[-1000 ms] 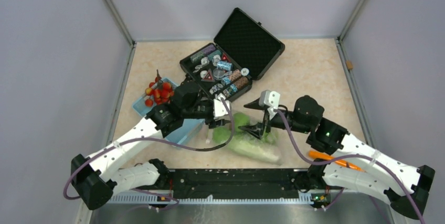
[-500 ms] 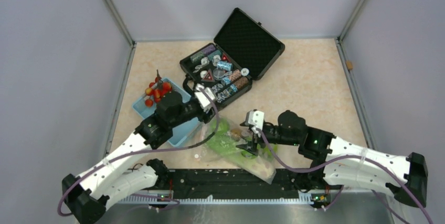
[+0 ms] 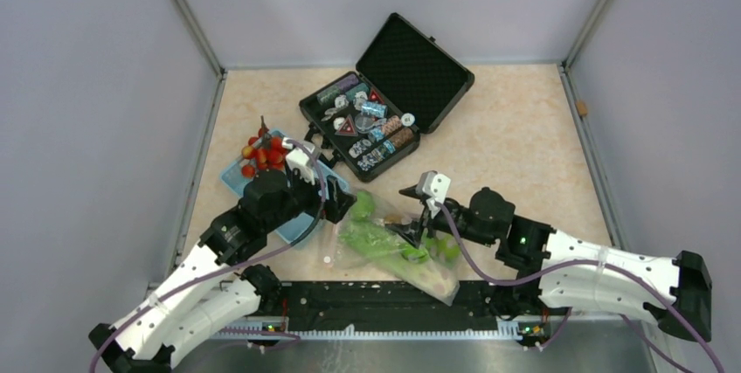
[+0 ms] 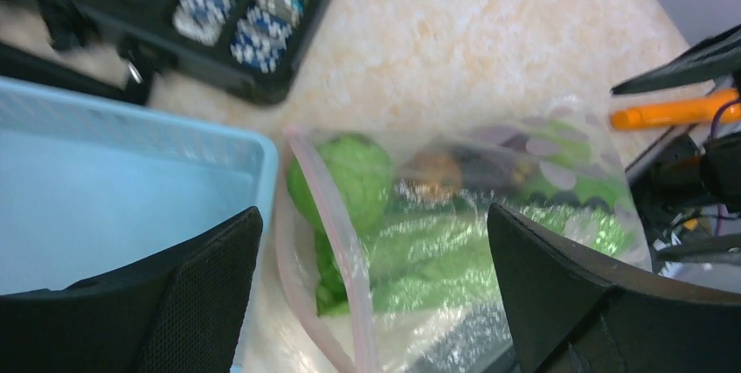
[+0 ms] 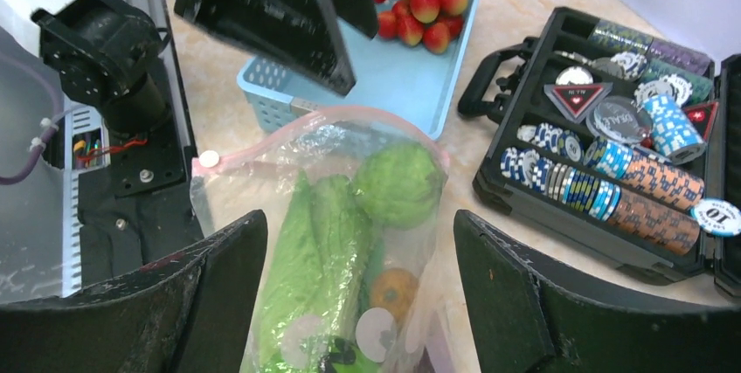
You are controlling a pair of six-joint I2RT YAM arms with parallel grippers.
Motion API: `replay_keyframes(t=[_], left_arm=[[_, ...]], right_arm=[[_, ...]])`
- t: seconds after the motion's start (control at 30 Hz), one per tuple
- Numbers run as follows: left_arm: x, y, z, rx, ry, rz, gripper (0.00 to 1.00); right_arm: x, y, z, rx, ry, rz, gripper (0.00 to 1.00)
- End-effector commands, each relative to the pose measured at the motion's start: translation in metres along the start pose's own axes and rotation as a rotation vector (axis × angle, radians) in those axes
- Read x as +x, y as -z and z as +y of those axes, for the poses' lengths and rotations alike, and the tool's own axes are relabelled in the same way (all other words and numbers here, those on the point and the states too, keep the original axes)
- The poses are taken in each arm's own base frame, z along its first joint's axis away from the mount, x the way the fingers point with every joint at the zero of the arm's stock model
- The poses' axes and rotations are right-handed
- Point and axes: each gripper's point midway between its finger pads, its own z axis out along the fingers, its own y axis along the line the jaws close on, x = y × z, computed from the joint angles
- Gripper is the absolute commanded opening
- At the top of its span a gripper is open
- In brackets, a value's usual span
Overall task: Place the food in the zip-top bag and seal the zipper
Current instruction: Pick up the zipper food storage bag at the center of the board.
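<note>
The clear zip-top bag [image 3: 389, 251] lies on the table with its mouth toward the left. Its pink zipper [image 5: 332, 120] gapes open and also shows in the left wrist view [image 4: 336, 242]. Inside the bag are a green leafy ball [image 5: 398, 183], a long white-green vegetable [image 5: 315, 251], an orange [image 5: 393, 290] and other green pieces. Red cherry tomatoes [image 3: 264, 153] lie in the light blue basket [image 3: 301, 220]. My left gripper [image 3: 336, 207] is open and empty beside the bag's mouth. My right gripper [image 3: 409, 235] is open and empty above the bag's middle.
An open black case [image 3: 384, 102] of chips stands behind the bag. The basket's wall [image 4: 131, 181] sits right beside the bag's mouth. An orange marker [image 4: 673, 113] lies to the right. The black base rail [image 3: 384, 294] runs along the bag's near side.
The bag has come down toward the near edge and lies flat. My left gripper has drawn back leftward toward the basket. My right gripper has lowered a little over the bag.
</note>
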Motion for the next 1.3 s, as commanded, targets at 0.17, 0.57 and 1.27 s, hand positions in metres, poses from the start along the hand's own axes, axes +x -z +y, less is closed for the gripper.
replay_keyframes(t=[0.17,0.57,1.27], left_arm=[[0.061,-0.018,-0.002,0.024,0.204,0.189,0.99],[0.048,-0.015,-0.033,0.32,0.262,0.169,0.66],[0.012,-0.019,-0.056,0.537,0.304,0.161,0.03]], right_arm=[[-0.013,-0.005,-0.002,0.019,-0.049,-0.001,0.77],[-0.008,-0.005,-0.007,0.055,-0.069,0.0,0.77],[-0.007,0.0,-0.012,0.081,-0.06,-0.003,0.77]])
